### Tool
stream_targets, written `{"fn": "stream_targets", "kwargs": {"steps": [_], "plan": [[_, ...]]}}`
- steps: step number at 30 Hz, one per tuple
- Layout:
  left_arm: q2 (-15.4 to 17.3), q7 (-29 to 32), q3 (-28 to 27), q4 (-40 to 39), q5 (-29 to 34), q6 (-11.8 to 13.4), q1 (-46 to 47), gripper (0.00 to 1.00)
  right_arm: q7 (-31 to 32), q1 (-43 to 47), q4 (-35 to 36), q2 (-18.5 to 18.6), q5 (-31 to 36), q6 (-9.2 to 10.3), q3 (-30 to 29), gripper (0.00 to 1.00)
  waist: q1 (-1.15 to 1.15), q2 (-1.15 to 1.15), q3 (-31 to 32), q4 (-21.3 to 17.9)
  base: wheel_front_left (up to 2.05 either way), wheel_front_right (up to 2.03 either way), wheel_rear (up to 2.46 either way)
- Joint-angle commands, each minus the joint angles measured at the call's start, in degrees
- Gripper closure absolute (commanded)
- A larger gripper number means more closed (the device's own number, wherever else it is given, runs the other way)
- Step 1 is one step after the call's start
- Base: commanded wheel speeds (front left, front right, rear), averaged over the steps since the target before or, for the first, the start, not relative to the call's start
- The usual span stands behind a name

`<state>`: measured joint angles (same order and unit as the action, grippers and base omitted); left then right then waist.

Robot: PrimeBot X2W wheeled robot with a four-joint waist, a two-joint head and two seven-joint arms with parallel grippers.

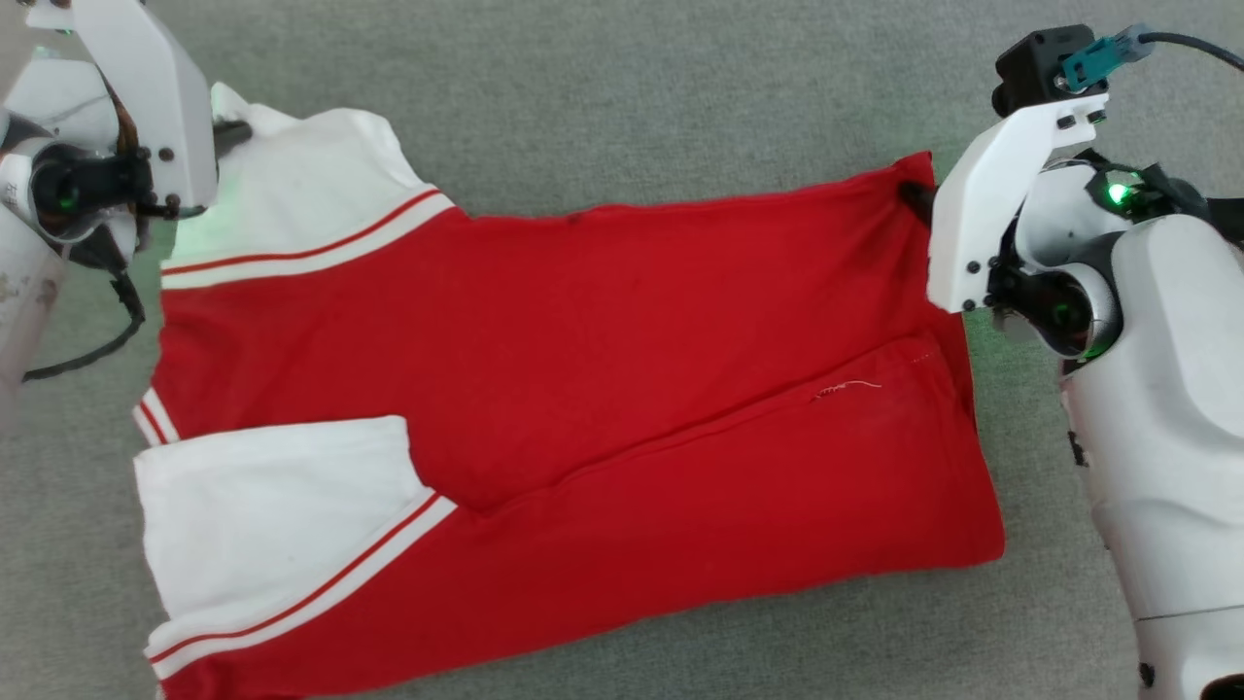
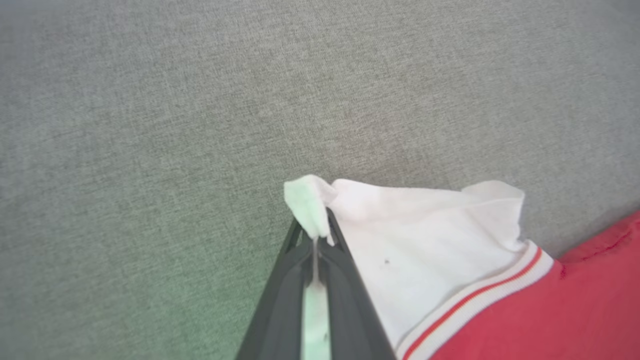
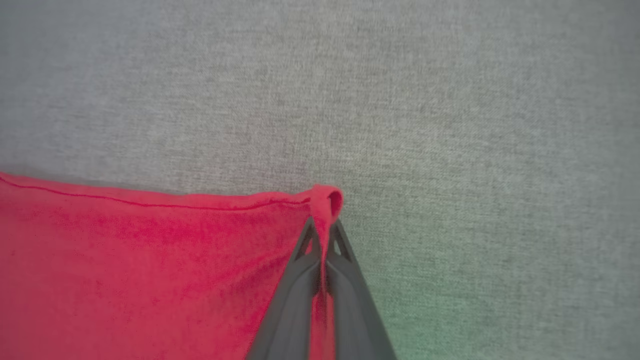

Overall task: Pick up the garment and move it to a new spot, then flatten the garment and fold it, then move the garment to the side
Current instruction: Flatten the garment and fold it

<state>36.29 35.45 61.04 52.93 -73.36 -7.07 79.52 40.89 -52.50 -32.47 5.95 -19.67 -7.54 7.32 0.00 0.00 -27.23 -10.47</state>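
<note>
The garment (image 1: 603, 369), a red jersey with white panels and white-and-red striped trim, lies spread on the grey surface, its near long side folded over. My left gripper (image 2: 316, 235) is shut on the white far-left corner (image 2: 307, 200) of the garment. My right gripper (image 3: 324, 225) is shut on the red far-right corner (image 3: 327, 200), where a small loop of cloth sticks out past the fingertips. In the head view the left gripper (image 1: 233, 131) sits at the upper left and the right gripper (image 1: 918, 194) at the upper right of the cloth.
Grey woven fabric surface (image 1: 622, 87) stretches beyond the garment on the far side. My pale right forearm (image 1: 1157, 408) runs along the garment's right edge. A dark cable (image 1: 92, 355) loops off the left wrist.
</note>
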Motion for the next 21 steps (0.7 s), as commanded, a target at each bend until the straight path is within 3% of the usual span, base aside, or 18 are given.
{"fn": "stream_targets", "kwargs": {"steps": [1, 12, 15, 21], "plan": [[0.1, -0.4, -0.1, -0.4, -0.3, -0.2, 0.2, 1.00, -0.7, 0.4, 0.6, 1.0, -0.2, 0.12, 0.4, 1.00, 0.00, 0.00, 1.4, 1.1, 0.00, 0.00, 0.00], [3.6, 3.1, 0.5, -9.0, -1.7, 0.0, -1.1, 1.00, 0.3, 7.7, 9.2, 7.7, -5.6, 0.12, 3.5, 1.00, 0.00, 0.00, 6.7, 4.5, 0.00, 0.00, 0.00], [5.8, 3.9, 0.8, -14.0, -2.1, 1.9, -3.1, 1.00, 1.3, 10.8, 12.5, 9.8, -6.9, 0.12, 3.6, 1.00, 0.00, 0.00, 8.1, 5.3, 0.00, 0.00, 0.00], [12.7, 5.8, 1.2, -29.6, -3.8, 9.9, -9.7, 1.00, 4.2, 18.2, 19.7, 13.4, -9.5, 0.12, 2.9, 1.00, 0.00, 0.00, 10.1, 6.8, 0.00, 0.00, 0.00]]}}
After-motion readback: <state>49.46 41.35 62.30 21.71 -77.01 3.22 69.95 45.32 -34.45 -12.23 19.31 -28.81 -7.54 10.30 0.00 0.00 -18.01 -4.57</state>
